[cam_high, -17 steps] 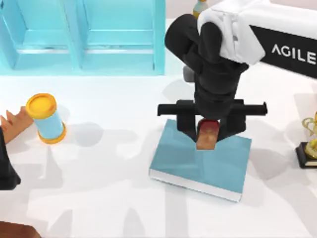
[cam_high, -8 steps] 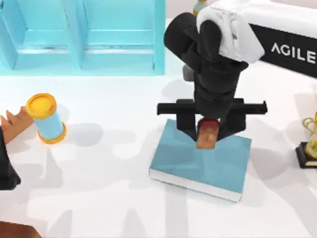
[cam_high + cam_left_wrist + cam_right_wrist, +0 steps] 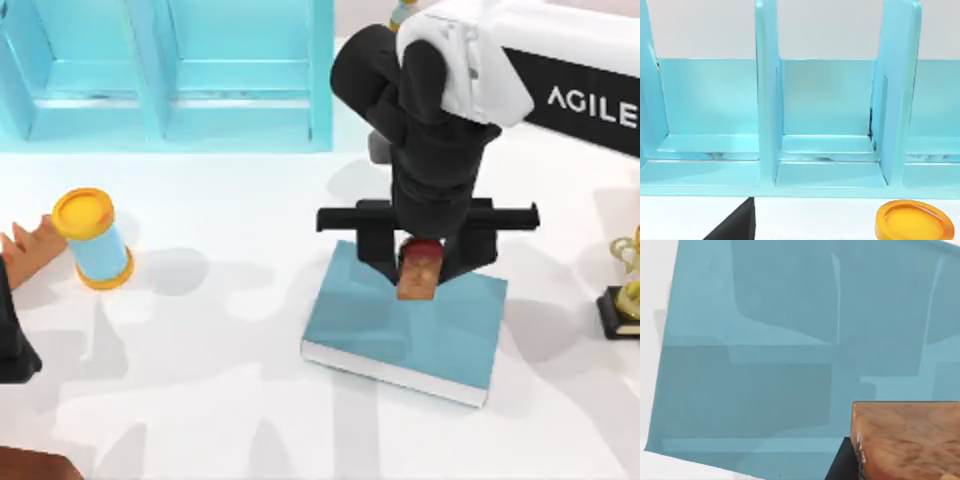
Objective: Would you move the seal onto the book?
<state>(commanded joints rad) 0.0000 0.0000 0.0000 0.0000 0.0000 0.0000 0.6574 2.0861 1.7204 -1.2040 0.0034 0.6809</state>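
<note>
Top view: right gripper (image 3: 420, 262) pinching seal (image 3: 419, 276) over book (image 3: 405, 325), near its far edge.
Placing step; next: lower, spread fingers w/o tipping it. Left arm parked at table's left.

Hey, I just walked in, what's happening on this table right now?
The right gripper holds the small orange-brown seal with a dark red top over the thick teal-blue book near the table's middle. Whether the seal touches the cover cannot be told. The left arm sits parked at the table's left edge, near a light-blue cylinder with orange ends. A light-blue shelf unit stands at the back.
</note>
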